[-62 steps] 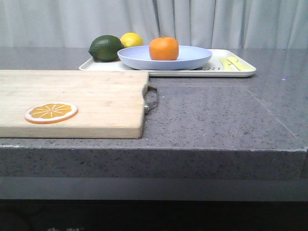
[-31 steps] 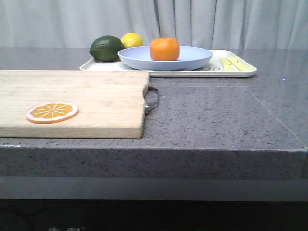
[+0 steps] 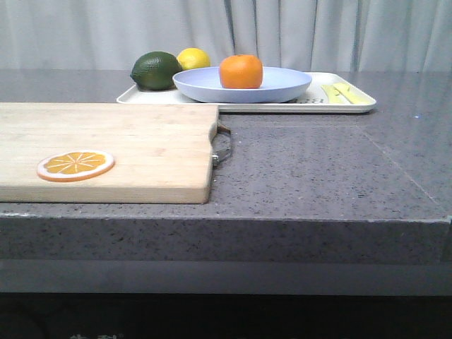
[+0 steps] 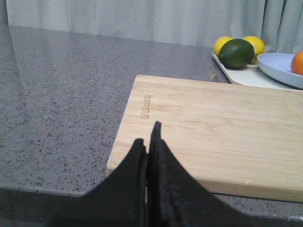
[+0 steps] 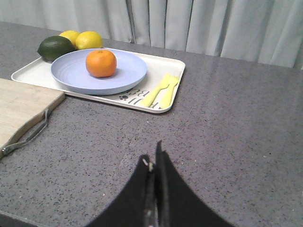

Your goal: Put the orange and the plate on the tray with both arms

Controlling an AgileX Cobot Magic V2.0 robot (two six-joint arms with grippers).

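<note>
The orange (image 3: 241, 71) sits on the lavender-blue plate (image 3: 282, 87), and the plate rests on the cream tray (image 3: 321, 106) at the back of the counter. They show in the right wrist view too: the orange (image 5: 101, 63), the plate (image 5: 128, 73), the tray (image 5: 142, 101). My left gripper (image 4: 147, 137) is shut and empty, low over the near edge of the wooden cutting board (image 4: 213, 123). My right gripper (image 5: 152, 158) is shut and empty over bare counter, well short of the tray. Neither gripper shows in the front view.
A dark green lime (image 3: 155, 70) and yellow lemons (image 3: 193, 58) lie on the tray's left end. Yellow cutlery (image 3: 345, 92) lies on its right end. An orange slice (image 3: 75, 165) lies on the cutting board (image 3: 106, 148), whose metal handle (image 3: 222, 147) points right.
</note>
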